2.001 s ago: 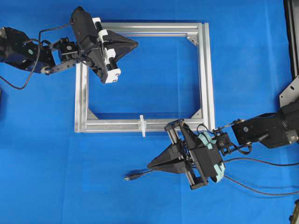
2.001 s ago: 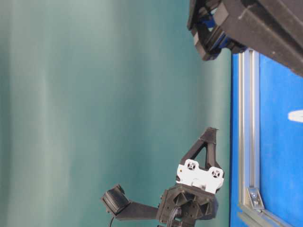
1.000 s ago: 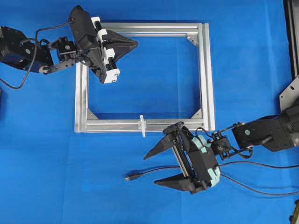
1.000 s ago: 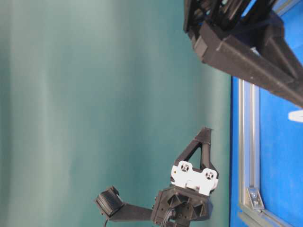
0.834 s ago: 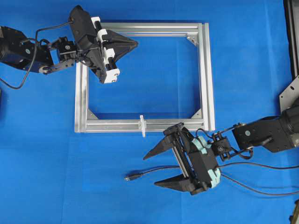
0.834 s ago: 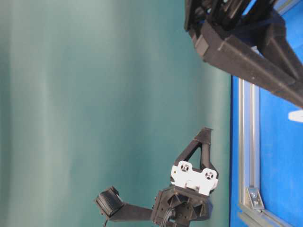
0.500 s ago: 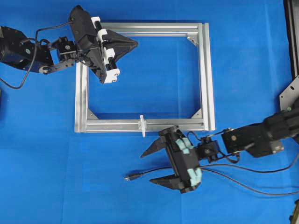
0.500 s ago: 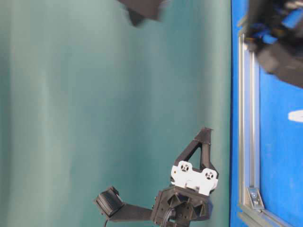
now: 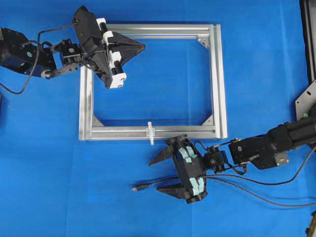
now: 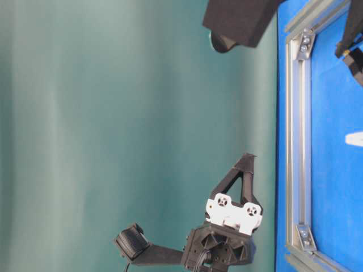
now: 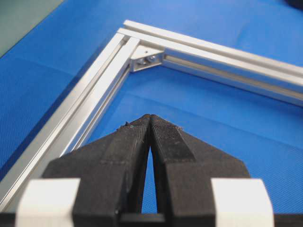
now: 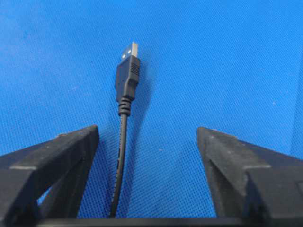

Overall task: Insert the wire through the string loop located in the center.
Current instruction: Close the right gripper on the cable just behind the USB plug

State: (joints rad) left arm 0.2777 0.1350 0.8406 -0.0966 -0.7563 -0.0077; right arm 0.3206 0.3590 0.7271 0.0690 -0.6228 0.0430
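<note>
The right gripper stands released, jaws spread either side of the wire, untouched on the blue surface; left gripper clenched, empty

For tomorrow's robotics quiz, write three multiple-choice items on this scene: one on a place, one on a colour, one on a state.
1. Where does the wire's USB plug lie?
A. inside the aluminium frame
B. on the blue mat, ahead of the right claw's open jaws
C. in the left claw

2. What colour is the string loop?
A. white
B. red
C. black

3. How is the left claw set?
A. wide open
B. shut on the wire
C. shut, holding nothing

Answers: 1 B, the right wrist view shows the wire running between the right claw's fingers on the blue mat; 2 A, white against the aluminium frame; 3 C, its tips meet with nothing between.
</note>
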